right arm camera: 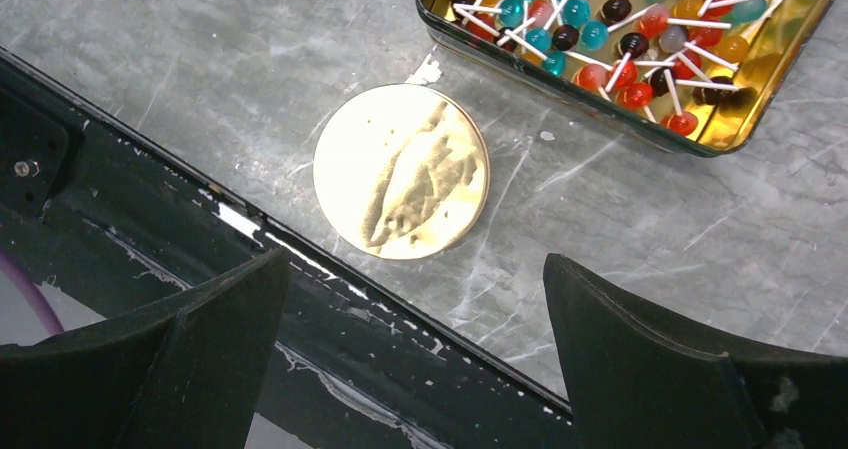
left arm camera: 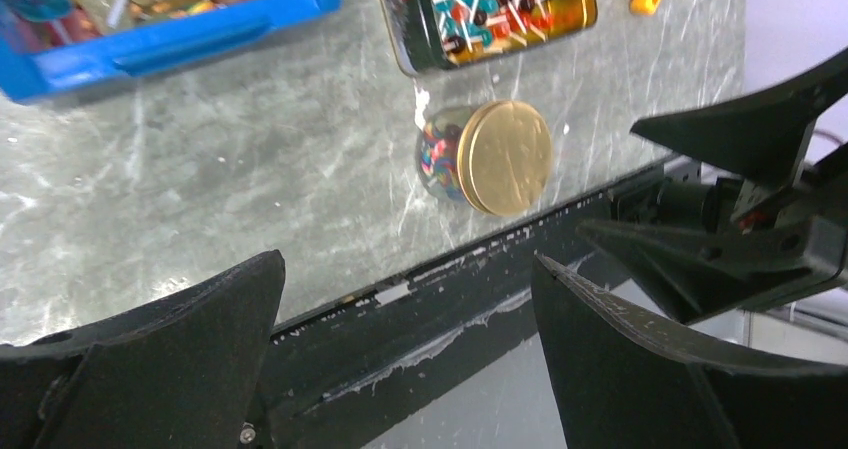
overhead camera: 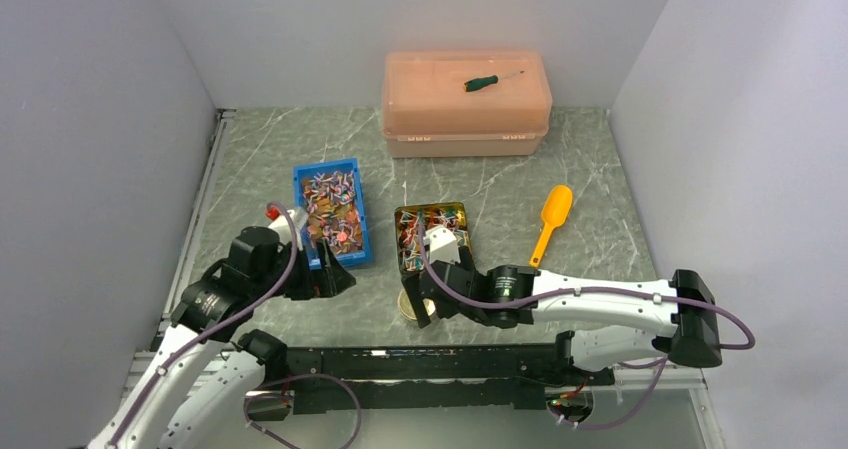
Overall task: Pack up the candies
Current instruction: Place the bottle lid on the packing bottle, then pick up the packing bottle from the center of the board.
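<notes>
The candies (overhead camera: 331,207) fill a blue bin (overhead camera: 360,250) at centre left. More candies on sticks (right arm camera: 610,29) lie in an open gold tin (overhead camera: 432,231). A small jar with a gold lid (left arm camera: 497,157) stands near the table's front edge, with colourful candies (left arm camera: 438,156) showing through its glass. My right gripper (overhead camera: 428,291) hangs open just above and beside the jar, whose gold lid (right arm camera: 402,171) shows beyond the open fingers. My left gripper (overhead camera: 335,274) is open and empty at the near end of the blue bin. In its wrist view, it (left arm camera: 405,264) points over the front edge.
An orange scoop (overhead camera: 552,221) lies right of the tin. A peach lidded box (overhead camera: 466,109) stands at the back with a green-handled screwdriver (overhead camera: 488,81) on top. A black rail (overhead camera: 420,354) runs along the front edge. Walls close in on left and right.
</notes>
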`<state>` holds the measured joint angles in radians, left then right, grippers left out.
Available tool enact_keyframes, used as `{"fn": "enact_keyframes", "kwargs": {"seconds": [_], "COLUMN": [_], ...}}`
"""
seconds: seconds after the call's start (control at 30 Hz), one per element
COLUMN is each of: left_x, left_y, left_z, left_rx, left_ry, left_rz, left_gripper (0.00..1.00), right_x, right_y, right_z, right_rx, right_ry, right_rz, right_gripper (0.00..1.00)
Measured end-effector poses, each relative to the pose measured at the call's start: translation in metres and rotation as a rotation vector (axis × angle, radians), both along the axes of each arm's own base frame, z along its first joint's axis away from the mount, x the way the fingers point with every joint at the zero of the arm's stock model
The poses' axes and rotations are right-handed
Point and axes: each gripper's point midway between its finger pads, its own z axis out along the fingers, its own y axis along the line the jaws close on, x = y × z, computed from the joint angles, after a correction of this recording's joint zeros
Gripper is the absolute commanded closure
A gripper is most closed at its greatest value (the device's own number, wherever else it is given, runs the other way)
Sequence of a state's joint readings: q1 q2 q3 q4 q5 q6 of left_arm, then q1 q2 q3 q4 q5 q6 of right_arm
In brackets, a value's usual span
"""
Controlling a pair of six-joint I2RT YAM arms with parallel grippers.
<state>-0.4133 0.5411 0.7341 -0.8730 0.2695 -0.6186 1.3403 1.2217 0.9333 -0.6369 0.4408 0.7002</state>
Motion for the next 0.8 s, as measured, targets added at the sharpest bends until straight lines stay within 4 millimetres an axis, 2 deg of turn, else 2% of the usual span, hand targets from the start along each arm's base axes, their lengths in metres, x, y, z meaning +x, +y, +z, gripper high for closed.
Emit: {"fn": "enact_keyframes", "kwargs": {"seconds": [0.33, 0.47, 0.8], "left_x": [-0.021, -0.045, -0.073], "left_y": [-0.04, -0.061, -0.083], "left_z": [-0.021, -0.04, -0.075], "left_rx": [0.105, 0.211, 0.38], "left_ry": [0.057, 0.078, 0.056], "left_rz": [-0.14, -0.227, -0.223], "left_gripper": [0.01, 0.01, 0.01], "right_x": [0.005, 0.01, 0.015], "right_y": [-0.021, -0.031, -0.052], "right_z": [0.01, 0.013, 0.003], "right_rx": [0.037, 0.058, 0.051], "right_ry": [-0.03, -0.036, -0.031], "right_rz": [-0.042, -0.069, -0.11], "right_gripper": [0.0, 0.0, 0.0]}}
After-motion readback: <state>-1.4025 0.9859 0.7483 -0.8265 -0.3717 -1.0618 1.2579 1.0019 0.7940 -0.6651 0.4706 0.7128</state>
